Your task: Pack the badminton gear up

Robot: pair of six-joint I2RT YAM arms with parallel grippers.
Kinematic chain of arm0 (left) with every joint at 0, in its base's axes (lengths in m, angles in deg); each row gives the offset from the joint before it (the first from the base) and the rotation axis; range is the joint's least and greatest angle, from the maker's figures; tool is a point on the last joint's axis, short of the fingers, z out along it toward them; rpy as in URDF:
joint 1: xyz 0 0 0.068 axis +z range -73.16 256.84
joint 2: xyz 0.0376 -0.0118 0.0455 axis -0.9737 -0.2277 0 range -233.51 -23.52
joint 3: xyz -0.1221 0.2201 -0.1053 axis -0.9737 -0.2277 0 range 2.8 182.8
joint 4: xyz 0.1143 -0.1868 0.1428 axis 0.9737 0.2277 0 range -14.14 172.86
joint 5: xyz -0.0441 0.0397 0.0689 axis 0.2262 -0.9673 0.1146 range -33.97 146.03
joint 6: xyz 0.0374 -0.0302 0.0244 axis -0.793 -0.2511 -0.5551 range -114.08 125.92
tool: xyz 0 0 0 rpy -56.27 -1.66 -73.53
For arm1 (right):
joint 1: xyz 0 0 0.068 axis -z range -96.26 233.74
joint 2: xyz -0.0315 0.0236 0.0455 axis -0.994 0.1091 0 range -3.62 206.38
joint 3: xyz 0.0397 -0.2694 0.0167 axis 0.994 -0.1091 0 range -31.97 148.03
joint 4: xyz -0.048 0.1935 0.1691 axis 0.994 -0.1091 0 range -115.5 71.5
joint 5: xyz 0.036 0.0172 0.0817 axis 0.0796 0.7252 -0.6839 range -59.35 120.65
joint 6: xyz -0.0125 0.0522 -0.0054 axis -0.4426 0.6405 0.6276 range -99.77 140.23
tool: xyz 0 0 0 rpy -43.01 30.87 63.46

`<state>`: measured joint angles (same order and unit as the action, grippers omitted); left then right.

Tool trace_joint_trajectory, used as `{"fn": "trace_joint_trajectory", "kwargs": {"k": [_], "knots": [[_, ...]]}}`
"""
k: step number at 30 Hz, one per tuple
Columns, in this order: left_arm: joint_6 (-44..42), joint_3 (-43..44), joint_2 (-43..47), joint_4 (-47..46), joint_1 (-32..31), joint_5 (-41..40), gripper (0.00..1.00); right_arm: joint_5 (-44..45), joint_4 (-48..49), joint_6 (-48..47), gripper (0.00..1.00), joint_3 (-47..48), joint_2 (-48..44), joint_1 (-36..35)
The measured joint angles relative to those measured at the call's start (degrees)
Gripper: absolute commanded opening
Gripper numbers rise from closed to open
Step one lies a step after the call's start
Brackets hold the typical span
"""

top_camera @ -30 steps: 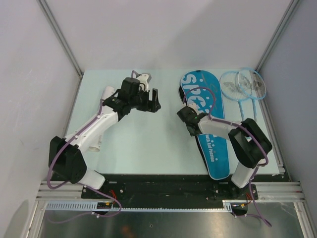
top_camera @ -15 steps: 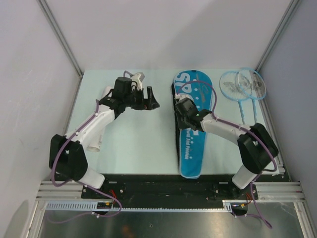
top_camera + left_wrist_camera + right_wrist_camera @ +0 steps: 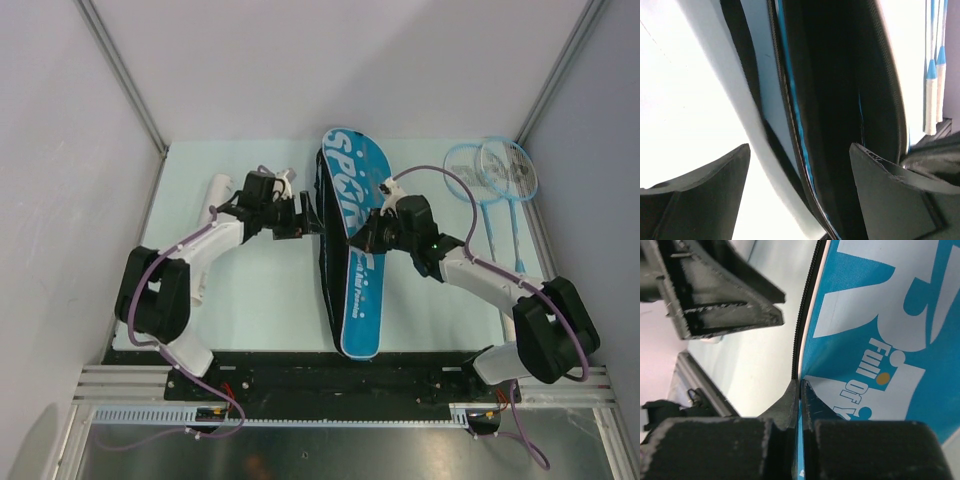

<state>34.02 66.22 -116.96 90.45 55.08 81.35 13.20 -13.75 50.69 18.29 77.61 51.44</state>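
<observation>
The long blue "SPORT" bag (image 3: 350, 230) lies down the middle of the table, its left edge lifted. My right gripper (image 3: 362, 238) is shut on the bag's zipped edge, as the right wrist view shows (image 3: 800, 382) with the blue fabric (image 3: 880, 315) to its right. My left gripper (image 3: 306, 215) is open at the bag's left edge. In the left wrist view (image 3: 800, 150) the black-edged rim and dark inside of the bag (image 3: 840, 100) lie between the jaws. Two light-blue rackets (image 3: 490, 172) lie at the back right. A white tube (image 3: 216, 192) lies under the left arm. No shuttlecocks show.
The racket handles (image 3: 932, 75) show at the top right of the left wrist view. The open left gripper (image 3: 725, 295) shows close by in the right wrist view. Grey walls stand on both sides and a black rail (image 3: 330, 375) runs along the near edge.
My right gripper has dragged the bag leftward and swung its head toward the back centre. My left gripper has moved in against the bag's left edge, which now sits between its jaws.
</observation>
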Motion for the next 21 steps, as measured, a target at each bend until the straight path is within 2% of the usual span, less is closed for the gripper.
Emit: {"fn": "trace_joint_trajectory", "kwargs": {"k": [5, 12, 15, 16, 19, 21], "knots": [[0.4, 0.0, -3.5, -2.5, -1.1, 1.0, 0.83, -6.6, 5.2, 4.4, 0.0, -3.6, 0.0, 0.6], [0.8, 0.0, -8.6, -3.0, -3.1, 1.4, 0.65, -11.3, 8.7, 7.5, 0.0, -4.7, -2.9, 0.7], [1.0, 0.2, -9.2, -3.6, -3.1, 2.2, 0.53, -12.4, 9.7, 8.3, 0.0, -4.8, -4.4, 0.8], [1.2, 0.5, -9.5, -3.9, -3.1, 2.6, 0.43, -12.8, 10.1, 8.5, 0.0, -4.9, -4.8, 0.8], [1.5, 0.8, -9.7, -4.8, -3.1, 3.4, 0.26, -13.4, 10.4, 8.5, 0.0, -5.3, -5.7, 0.9], [1.2, 0.9, -9.3, -5.3, -3.0, 2.9, 0.18, -13.2, 9.5, 8.1, 0.0, -5.6, -6.1, 0.9]]}}
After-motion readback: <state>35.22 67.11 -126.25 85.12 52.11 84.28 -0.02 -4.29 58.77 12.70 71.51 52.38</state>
